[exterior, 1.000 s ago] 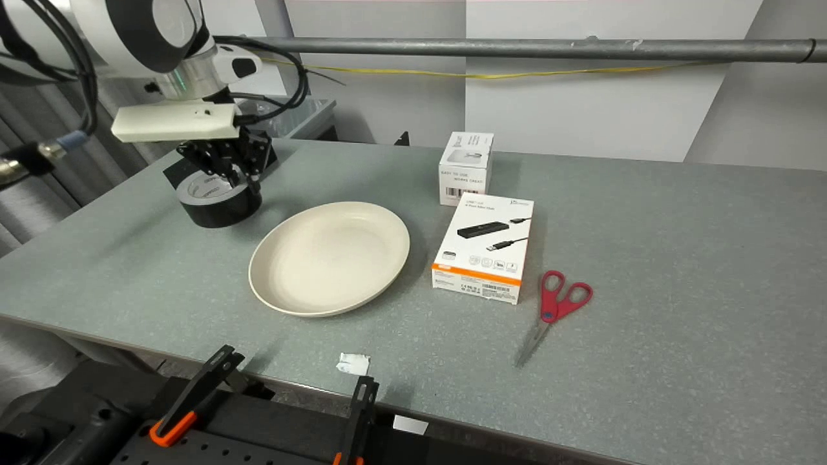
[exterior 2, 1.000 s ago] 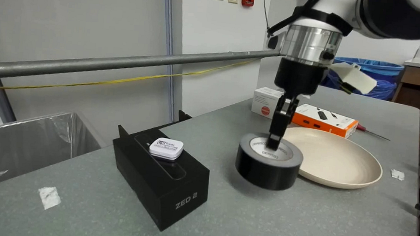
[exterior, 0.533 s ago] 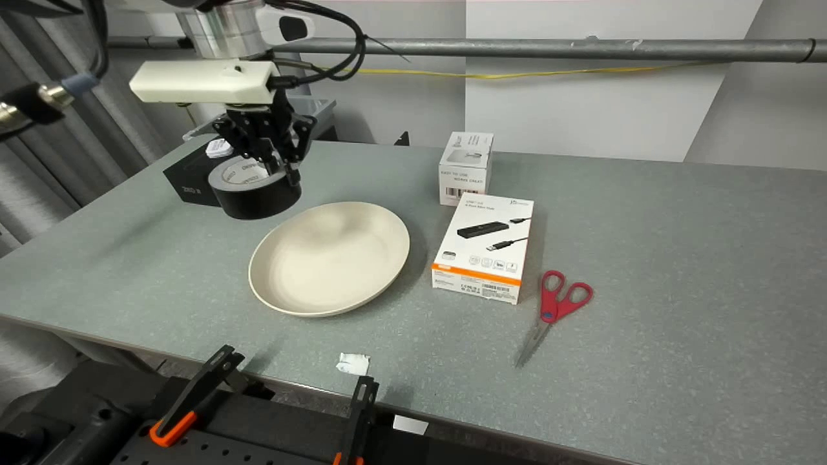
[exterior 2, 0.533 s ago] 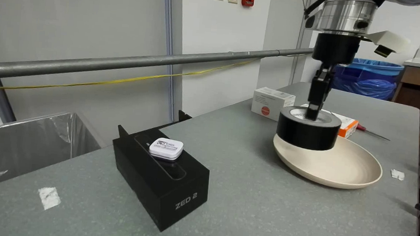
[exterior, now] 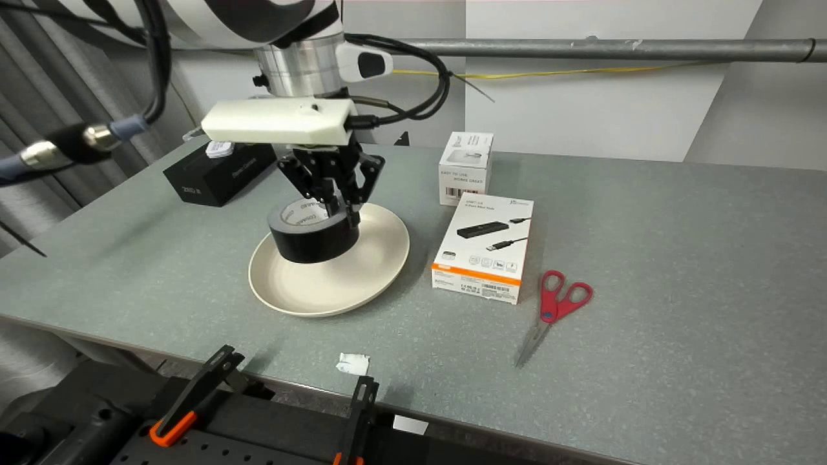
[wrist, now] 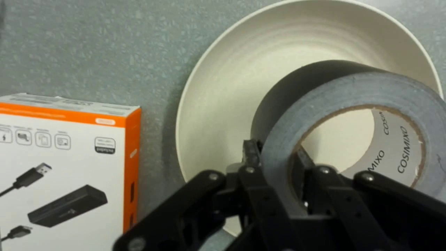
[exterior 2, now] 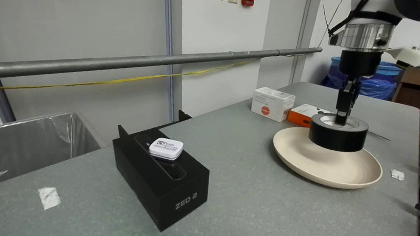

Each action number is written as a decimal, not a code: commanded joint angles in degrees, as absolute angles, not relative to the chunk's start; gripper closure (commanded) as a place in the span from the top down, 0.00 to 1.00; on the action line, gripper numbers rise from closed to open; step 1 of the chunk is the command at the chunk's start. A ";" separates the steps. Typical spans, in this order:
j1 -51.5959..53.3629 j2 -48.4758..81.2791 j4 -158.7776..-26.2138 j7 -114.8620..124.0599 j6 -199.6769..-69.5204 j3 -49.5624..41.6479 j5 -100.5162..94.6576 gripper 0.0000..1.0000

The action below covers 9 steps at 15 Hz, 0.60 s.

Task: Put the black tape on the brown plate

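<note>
Pinching tool (wrist: pixel 276 154): clenched on the black tape (exterior: pixel 313 247), one fingertip inside the core, its partner against the outer wall; fingers pointing down from where I stand.
Tape position: aloft over the brown plate (exterior: pixel 378 258), a gap between roll and plate by my eye; hollow core facing up, COSIMIXO lettered within.
Plate: cream to light tan, round, shallow, rim slightly raised; flat on the grey table (exterior 2: pixel 247 218).
Arm (exterior: pixel 187 26): white and dark, extended, its wrist above the plate; cream block (exterior: pixel 278 123) fixed beside it.
Orange-striped box (exterior: pixel 484 252): lying flat beside the plate, apart from it, printed with a black hub and plugs.
Small white box (exterior: pixel 465 165): close by the orange-striped box; whether they touch I cannot tell.
Scissors (exterior: pixel 548 313): red-handled, near the orange-striped box, on its side away from the plate.
Black box (exterior 2: pixel 153 177): marked ZED 2, well apart from the plate; white tin (exterior 2: pixel 166 147) resting on top.
White scraps (exterior 2: pixel 49 197): one near this black box, another near the plate, by the table edge.
Lined bin (exterior 2: pixel 31 152): clear plastic liner, standing beside the table, near the black box.
Wall side: grey pipe (exterior: pixel 614 49) running across, yellow cord (exterior: pixel 504 75) strung below it.
</note>
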State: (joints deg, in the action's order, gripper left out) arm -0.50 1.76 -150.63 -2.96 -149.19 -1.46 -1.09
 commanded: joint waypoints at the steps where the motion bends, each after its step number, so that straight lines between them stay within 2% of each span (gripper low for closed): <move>1: -1.05 6.46 -148.85 -0.66 -151.06 -1.95 -2.90 0.06; 8: 2.14 13.98 -146.99 8.92 -160.41 -3.78 -9.00 0.06; 9: 2.63 14.36 -146.87 9.68 -160.89 -3.90 -9.02 0.19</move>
State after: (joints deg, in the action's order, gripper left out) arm 0.23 12.49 -148.40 5.21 -158.50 -2.32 -6.40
